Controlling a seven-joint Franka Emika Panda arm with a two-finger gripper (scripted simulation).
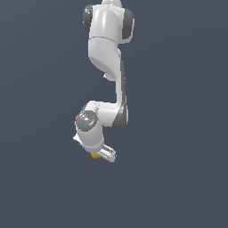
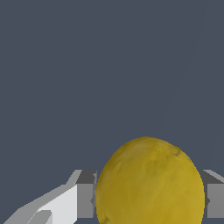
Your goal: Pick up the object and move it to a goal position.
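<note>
The object (image 2: 149,181) is a yellow ovoid that fills the space between my two fingers in the wrist view. The grey pads (image 2: 85,200) press against both of its sides, so my gripper (image 2: 148,202) is shut on it. In the exterior view only a small yellow patch of the object (image 1: 94,155) peeks out below the white hand, beside the gripper (image 1: 101,155). The arm hangs down from the top of that view with the hand in the lower middle. I cannot tell whether the object rests on the surface or is lifted off it.
A plain dark grey-blue surface (image 1: 178,133) fills the background of both views. No other objects, containers or edges show.
</note>
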